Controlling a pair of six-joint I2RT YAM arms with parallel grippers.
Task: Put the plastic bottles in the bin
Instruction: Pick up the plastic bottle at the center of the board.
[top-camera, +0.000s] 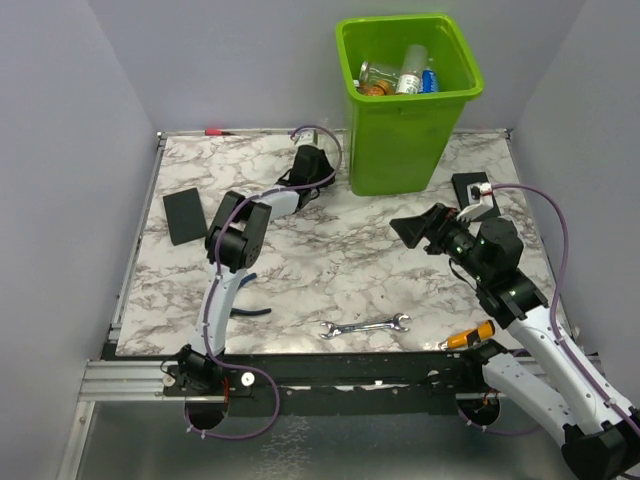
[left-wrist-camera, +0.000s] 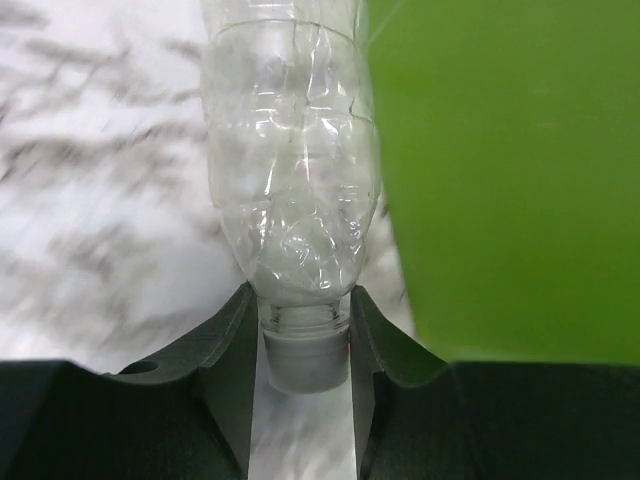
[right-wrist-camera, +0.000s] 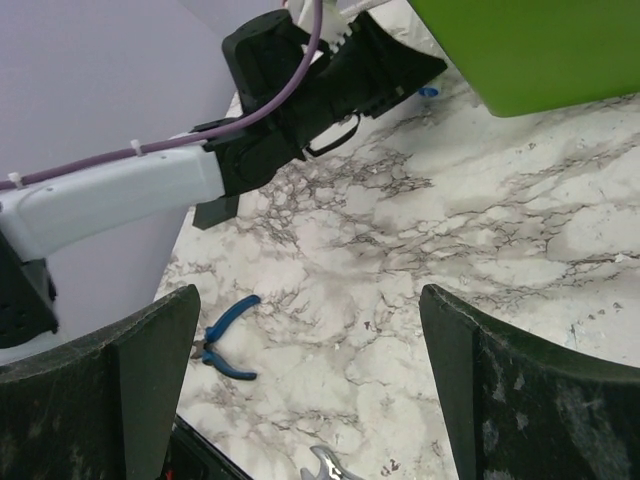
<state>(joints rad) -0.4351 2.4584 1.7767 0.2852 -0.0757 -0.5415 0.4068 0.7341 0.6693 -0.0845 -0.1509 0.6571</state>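
Note:
My left gripper (top-camera: 318, 165) is just left of the lime-green bin (top-camera: 400, 140). In the left wrist view the left gripper (left-wrist-camera: 303, 305) is shut on the neck of a clear crushed plastic bottle (left-wrist-camera: 295, 170) with a grey cap, and the bin wall (left-wrist-camera: 510, 170) fills the right side. The bottle is hidden under the gripper in the top view. Several bottles (top-camera: 400, 78) lie inside the bin. My right gripper (top-camera: 412, 230) is open and empty above the table, right of centre. It also shows in the right wrist view (right-wrist-camera: 310, 295), with the left arm (right-wrist-camera: 300, 80) and the bin's base (right-wrist-camera: 540, 50) ahead.
A silver wrench (top-camera: 365, 326), an orange-handled screwdriver (top-camera: 470, 337) and blue pliers (top-camera: 250, 311) lie near the front edge. A black pad (top-camera: 185, 215) lies at the left. A red pen (top-camera: 215, 131) lies at the back edge. Another black pad lies right of the bin.

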